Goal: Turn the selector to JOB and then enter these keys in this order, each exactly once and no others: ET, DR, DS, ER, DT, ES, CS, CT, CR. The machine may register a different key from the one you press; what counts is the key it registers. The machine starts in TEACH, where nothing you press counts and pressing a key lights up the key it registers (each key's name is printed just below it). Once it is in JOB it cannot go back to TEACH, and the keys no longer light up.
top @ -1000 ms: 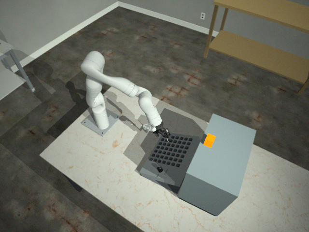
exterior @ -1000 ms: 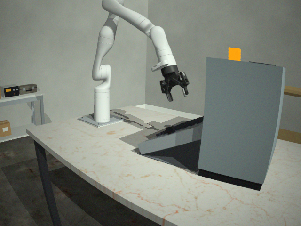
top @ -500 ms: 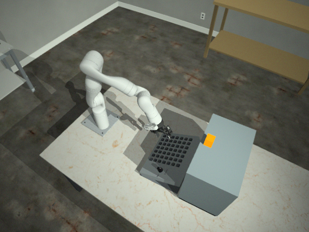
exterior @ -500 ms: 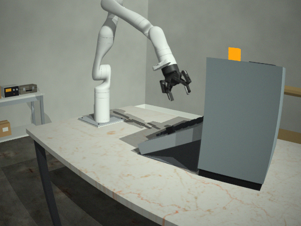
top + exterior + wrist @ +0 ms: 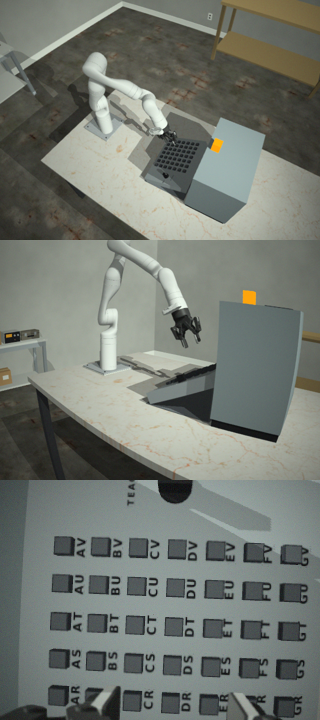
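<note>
The sloped key panel (image 5: pixel 197 156) (image 5: pixel 37 580) carries rows of dark square keys. In the wrist view, none is lit: CT (image 5: pixel 135 625), DT (image 5: pixel 174 627), ET (image 5: pixel 214 628), CS (image 5: pixel 133 663), DS (image 5: pixel 172 665), ES (image 5: pixel 211 667), CR (image 5: pixel 132 701), DR (image 5: pixel 170 703), ER (image 5: pixel 209 704). The black selector knob (image 5: pixel 165 175) (image 5: pixel 175 491) is cut off at the top of the wrist view, beside the partly cut TEACH label; its pointing direction is unclear. My gripper (image 5: pixel 170 143) (image 5: pixel 192 344) (image 5: pixel 174 700) is partly open and empty, above the panel, its fingers hiding parts of the BR and FR keys.
The large grey machine housing (image 5: pixel 232 160) (image 5: pixel 255 364) rises directly behind the panel. An orange block (image 5: pixel 217 145) (image 5: pixel 249 297) sits on its top. The arm's base plate (image 5: pixel 90 127) (image 5: pixel 91 366) is on the marble table (image 5: pixel 103 170) (image 5: pixel 129 420).
</note>
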### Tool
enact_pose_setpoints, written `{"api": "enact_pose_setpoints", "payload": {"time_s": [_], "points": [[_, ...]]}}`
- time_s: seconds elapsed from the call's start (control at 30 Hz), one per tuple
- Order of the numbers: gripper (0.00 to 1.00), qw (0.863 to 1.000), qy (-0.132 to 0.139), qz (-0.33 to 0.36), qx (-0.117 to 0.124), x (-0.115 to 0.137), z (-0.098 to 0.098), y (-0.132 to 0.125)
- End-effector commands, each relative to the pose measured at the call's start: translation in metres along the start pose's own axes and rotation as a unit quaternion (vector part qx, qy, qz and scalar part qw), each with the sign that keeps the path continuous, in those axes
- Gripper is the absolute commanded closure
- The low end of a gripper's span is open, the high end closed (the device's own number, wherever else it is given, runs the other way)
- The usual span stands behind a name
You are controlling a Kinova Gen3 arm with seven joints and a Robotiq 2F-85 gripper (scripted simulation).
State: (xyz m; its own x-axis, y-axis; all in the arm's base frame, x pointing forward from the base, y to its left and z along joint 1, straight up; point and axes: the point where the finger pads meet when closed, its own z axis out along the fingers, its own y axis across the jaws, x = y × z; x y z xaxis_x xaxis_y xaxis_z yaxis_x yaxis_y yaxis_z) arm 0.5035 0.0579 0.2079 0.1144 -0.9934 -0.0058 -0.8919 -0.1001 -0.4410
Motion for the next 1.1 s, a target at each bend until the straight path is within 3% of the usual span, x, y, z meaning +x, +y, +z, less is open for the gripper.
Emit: {"api": "enact_pose_setpoints", "payload": {"time_s": [0.0,0.87,0.97,1.07], "points": [[0.90,1.000,0.000,-0.004,0.004,0.000,-0.002,-0.002],[0.90,1.000,0.000,-0.003,0.005,0.000,-0.002,-0.002],[0.90,1.000,-0.001,-0.003,0.004,-0.001,0.008,-0.001],[0.90,1.000,-0.001,-0.003,0.004,0.000,0.029,-0.001]]}}
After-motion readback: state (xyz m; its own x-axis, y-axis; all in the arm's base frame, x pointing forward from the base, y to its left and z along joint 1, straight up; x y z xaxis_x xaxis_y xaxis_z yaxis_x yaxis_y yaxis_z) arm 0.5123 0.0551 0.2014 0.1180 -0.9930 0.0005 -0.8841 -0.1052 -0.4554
